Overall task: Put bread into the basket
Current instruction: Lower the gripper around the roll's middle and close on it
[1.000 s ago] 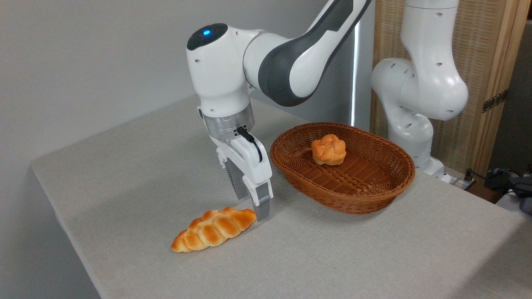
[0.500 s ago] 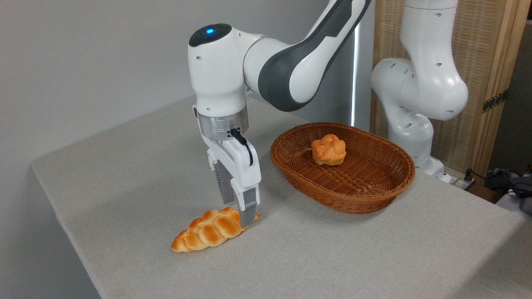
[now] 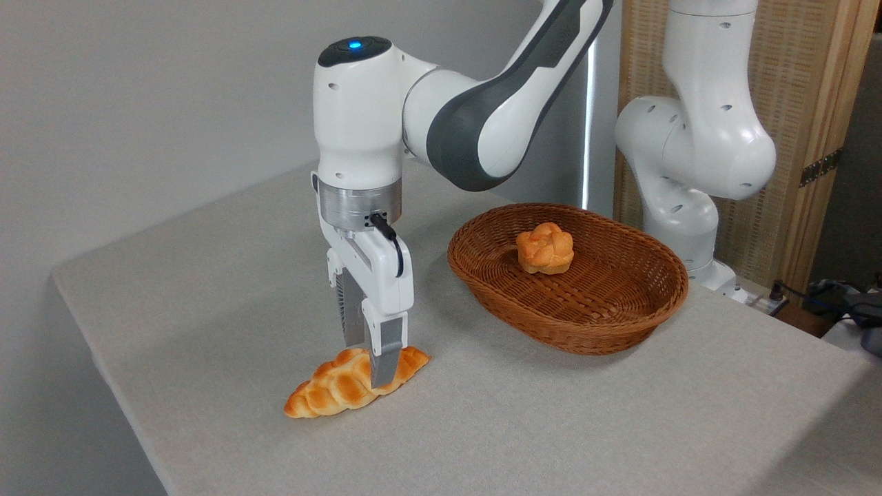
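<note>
Vertically, claw (image 3: 370,358) straddling bread (image 3: 337,386), fingers apart

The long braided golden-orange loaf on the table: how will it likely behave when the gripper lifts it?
The long braided golden-orange loaf looks glossy, so it may slip a little between the fingers. The gripper straddles it right of its middle, so the longer left end may droop or swing. Its tapered, ridged shape probably will not roll far if dropped.

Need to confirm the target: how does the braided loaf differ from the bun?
The braided loaf is long with tapered ends; the round bun is small and knotted. The loaf lies on the table, straddled by the gripper; the bun sits in the basket. Both are golden-orange.
</note>
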`<state>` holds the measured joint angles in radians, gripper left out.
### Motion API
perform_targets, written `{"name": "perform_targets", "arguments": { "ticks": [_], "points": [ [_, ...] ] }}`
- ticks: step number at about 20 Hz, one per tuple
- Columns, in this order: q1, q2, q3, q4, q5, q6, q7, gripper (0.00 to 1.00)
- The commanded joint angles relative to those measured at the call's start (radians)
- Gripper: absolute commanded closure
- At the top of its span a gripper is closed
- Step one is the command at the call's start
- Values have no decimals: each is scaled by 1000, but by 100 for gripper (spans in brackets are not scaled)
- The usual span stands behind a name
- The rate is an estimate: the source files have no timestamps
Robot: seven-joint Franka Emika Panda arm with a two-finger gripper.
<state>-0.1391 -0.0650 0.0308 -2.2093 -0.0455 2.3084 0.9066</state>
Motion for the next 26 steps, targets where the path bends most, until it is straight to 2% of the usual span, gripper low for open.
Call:
{"name": "perform_targets", "arguments": {
  "ticks": [1,4,7,10,14,15,16,18,20,23,26],
  "points": [
    [-2,26,3,-6,-2,57,34,0],
    [-2,69,-5,-6,-2,121,34,0],
    [-2,83,-8,-6,0,135,34,0],
    [-2,83,-12,-6,-2,134,34,18],
    [-2,83,-14,-6,-2,134,34,16],
    [-2,83,-14,-6,-2,134,34,18],
    [-2,83,-14,-6,-2,134,34,25],
    [-2,83,-15,-6,-2,134,34,50],
    [-2,83,-17,-6,-2,132,34,61],
    [-2,82,-20,-6,-2,132,34,67],
    [-2,82,-20,-6,-2,132,34,67]
  ]
}}
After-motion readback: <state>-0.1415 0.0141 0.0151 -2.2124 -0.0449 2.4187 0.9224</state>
